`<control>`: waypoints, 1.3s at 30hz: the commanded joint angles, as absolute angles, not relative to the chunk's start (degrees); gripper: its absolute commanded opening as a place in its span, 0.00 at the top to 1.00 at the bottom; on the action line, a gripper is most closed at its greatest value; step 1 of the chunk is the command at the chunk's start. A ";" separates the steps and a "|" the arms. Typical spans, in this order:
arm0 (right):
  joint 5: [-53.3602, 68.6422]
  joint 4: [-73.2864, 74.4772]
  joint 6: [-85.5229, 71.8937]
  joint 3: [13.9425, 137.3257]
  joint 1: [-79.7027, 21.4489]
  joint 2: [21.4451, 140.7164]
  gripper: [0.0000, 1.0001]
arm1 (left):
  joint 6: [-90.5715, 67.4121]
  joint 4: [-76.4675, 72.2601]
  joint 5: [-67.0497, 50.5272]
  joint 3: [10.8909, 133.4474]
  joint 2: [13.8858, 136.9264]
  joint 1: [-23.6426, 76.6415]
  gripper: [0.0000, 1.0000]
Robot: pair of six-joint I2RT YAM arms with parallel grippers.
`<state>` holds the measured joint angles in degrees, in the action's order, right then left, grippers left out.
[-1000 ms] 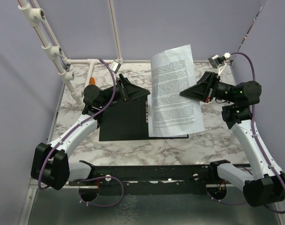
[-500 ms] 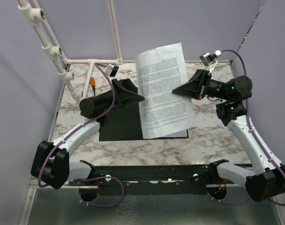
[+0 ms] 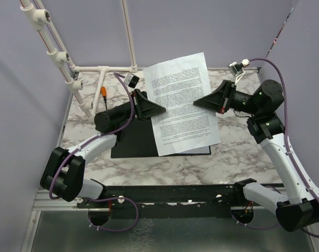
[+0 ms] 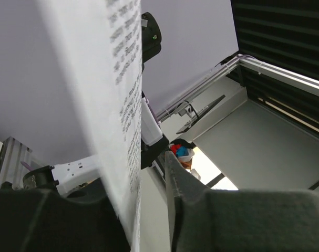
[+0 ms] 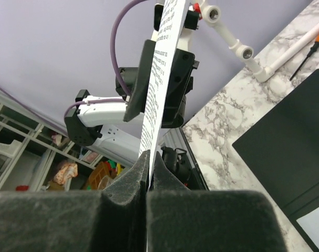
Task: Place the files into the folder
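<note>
The files [image 3: 183, 102] carry dense black print, too small to read.

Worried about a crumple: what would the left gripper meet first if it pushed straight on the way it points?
The files, most likely: the left gripper is open around their nearer edge, with the right gripper shut on the opposite edge.

files [image 3: 181, 102] over right half of folder [image 3: 135, 142]; left gripper [image 3: 162, 109] at their 9 o'clock edge, right gripper [image 3: 196, 103] at 3. Screwdriver [image 3: 103, 92] on table [image 3: 238, 152], 10 o'clock of folder.
</note>
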<state>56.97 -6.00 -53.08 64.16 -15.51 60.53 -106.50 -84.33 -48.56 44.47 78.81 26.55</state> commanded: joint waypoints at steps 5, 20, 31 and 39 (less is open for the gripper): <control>52.83 4.93 -44.62 67.74 -15.88 58.14 0.99 | -102.67 -91.33 -48.94 42.27 78.84 26.54 0.85; 53.19 9.51 -40.23 69.22 -15.91 58.45 0.99 | -87.57 -65.38 -48.31 42.66 75.79 26.54 1.00; 57.62 1.84 -44.35 67.09 -17.70 60.40 0.99 | -68.92 -35.45 -42.11 46.15 72.25 26.54 1.00; 53.22 4.83 -41.68 67.52 -21.51 62.80 0.99 | -66.18 -29.06 -40.60 48.16 72.30 26.54 1.00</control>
